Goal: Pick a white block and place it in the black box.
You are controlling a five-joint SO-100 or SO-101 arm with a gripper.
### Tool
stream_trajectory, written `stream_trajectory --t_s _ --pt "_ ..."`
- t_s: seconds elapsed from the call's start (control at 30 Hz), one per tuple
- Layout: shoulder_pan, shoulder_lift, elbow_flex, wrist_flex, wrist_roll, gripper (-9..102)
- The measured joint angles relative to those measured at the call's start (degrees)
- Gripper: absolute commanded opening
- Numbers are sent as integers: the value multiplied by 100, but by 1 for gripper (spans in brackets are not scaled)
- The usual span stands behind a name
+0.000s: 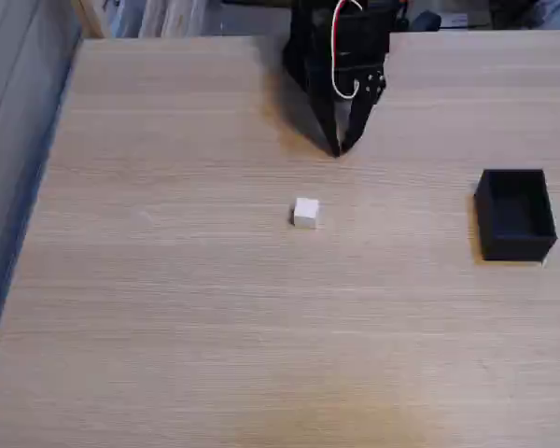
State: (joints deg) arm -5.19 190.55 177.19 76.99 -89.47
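On the pale wood worktop [168, 327] the white block [305, 213] sits alone mid-surface — the gripper [337, 149] above it, fingertips together, apart from it — the black box [514, 215] far right.

Light wood-grain table [215, 327], pale boards [159, 17] behind its far edge

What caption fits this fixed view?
Closed gripper above table; white block mid-table, black box right.

One white block [305, 213]; one black box [514, 215]; one table [168, 327].
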Motion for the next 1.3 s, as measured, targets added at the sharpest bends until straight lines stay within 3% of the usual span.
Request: stream_trajectory --t_s 1.3 --pt "105 0 0 0 62 0"
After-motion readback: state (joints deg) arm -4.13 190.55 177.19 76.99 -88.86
